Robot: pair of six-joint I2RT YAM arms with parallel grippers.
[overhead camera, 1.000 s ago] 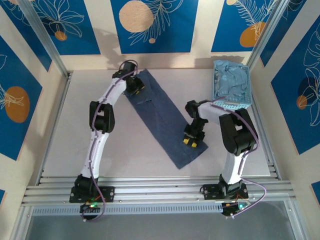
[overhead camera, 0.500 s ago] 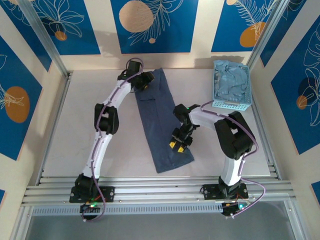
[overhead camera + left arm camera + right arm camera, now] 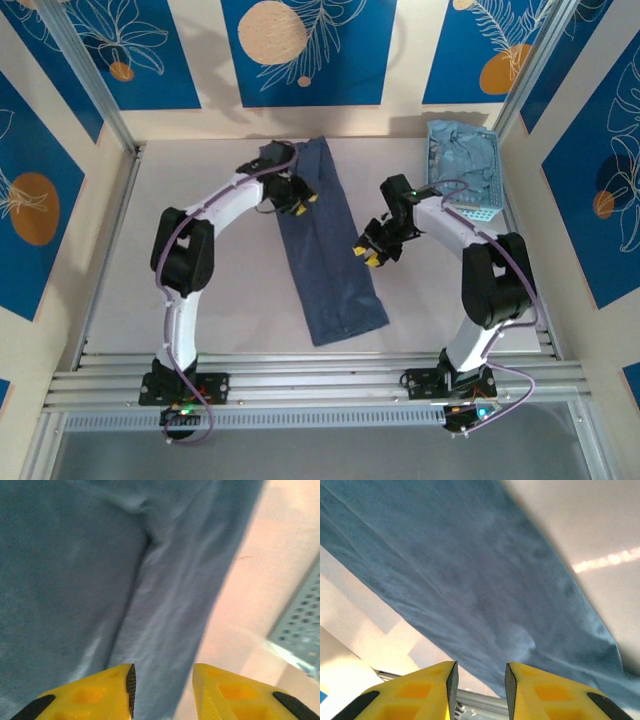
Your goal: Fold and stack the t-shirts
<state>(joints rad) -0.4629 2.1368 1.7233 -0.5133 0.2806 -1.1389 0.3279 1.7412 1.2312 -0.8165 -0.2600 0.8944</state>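
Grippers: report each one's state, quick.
Left gripper: open, narrow gap, holding nothing, above the dark t-shirt.
Right gripper: open, narrow gap, holding nothing.

One t-shirt (image 3: 325, 250) on the table (image 3: 130, 250) — basket (image 3: 480, 212) (other t-shirts (image 3: 460, 165) in it) behind, far right.

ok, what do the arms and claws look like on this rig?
The left arm and right arm have white links with black joints and black bases, and a thin purple cable runs along each. The left claw and right claw have chunky yellow fingers with black trim on the inner edges.
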